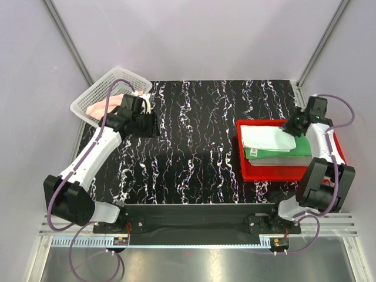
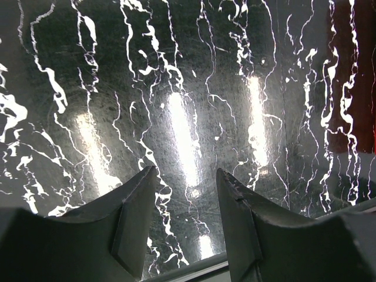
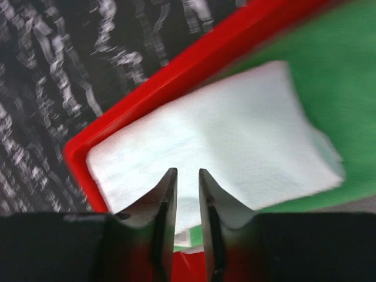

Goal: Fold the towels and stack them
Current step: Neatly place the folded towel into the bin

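**Pale towel**. Folded flat, directly beneath and ahead of the right fingers, topmost on the stack. Soft, light and limp by the look, so likely to sag and fall open if lifted by a single corner. Best taken at a folded edge close to the fingertips, pinching all layers together.

**Green towel**. Under the pale one, spreading past it to the right of the right fingers. Same soft handling expected. A greyish layer lower down, plainly visible in the top view.

**Pink towel**. Crumpled and not yet folded, close behind the left fingers. Loose bunch, probably easiest gripped at any raised fold.

**Red tray**. Holding the folded stack, with one corner just left of the right fingers.

**Mesh basket**. White, tipped up at one side, holding the pink towel and nothing else discernible.

**Right fingers.** Narrowly parted, nothing pinched between, poised just over the pale towel.

**Left fingers.** Spread apart, empty, only bare counter beneath and ahead.
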